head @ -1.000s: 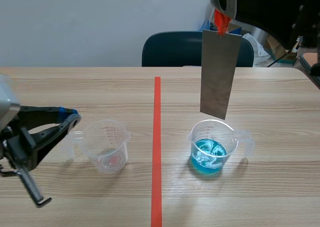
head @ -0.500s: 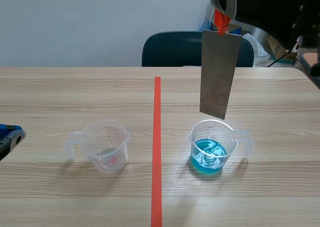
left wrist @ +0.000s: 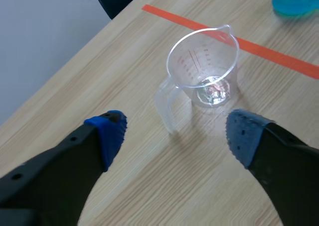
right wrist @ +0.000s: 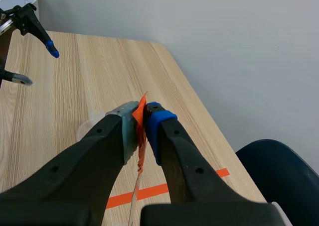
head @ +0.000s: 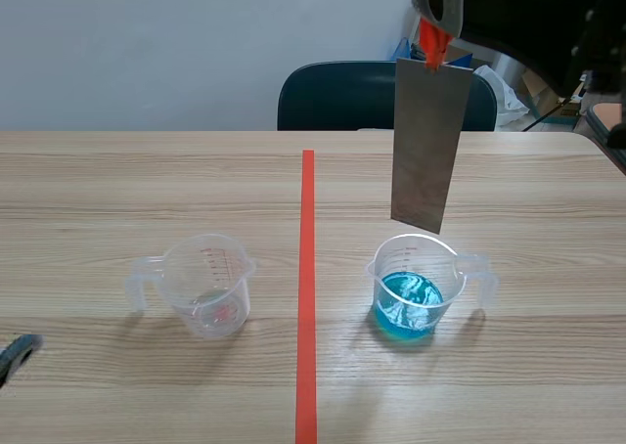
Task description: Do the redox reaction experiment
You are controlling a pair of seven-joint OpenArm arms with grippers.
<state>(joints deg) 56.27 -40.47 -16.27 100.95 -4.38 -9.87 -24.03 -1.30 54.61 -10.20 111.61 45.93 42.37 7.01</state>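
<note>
- My left gripper [left wrist: 174, 134], nearest the robot: fingers wide apart, blue pads [left wrist: 108, 134] bare, holding nothing. It hangs low over the table [head: 147, 190], well apart from the cup of blue solution [head: 413, 289], and only a tip of it shows at the edge of the scene view.
- Empty measuring cup [left wrist: 204, 66]: clear plastic with red graduations, upright, ahead of my left fingers and touching neither. It stands level with the cup of blue solution, across the tape line [head: 307, 288] from it.
- Cup of blue solution: upright, handle turned away from the tape line, about a third full.
- Metal strip [head: 427, 146]: a grey plate hanging nearly vertical, its lower edge just above the rim of the cup of blue solution and not yet wetted. As I judge it, the step in hand is to dip it. To do that well, I should centre the lower edge over the cup's mouth, descend straight and slowly, keep the plate off the cup wall so the light cup does not tip, and stop before the strip presses on the cup's bottom.
- My right gripper [right wrist: 141, 124]: raised high above the cup of blue solution, fingers closed hard on the orange tab [right wrist: 140, 136] at the strip's top end; the strip hangs below the pads.
- Dark chair [head: 337, 97]: beyond the table, behind the cup of blue solution.
</note>
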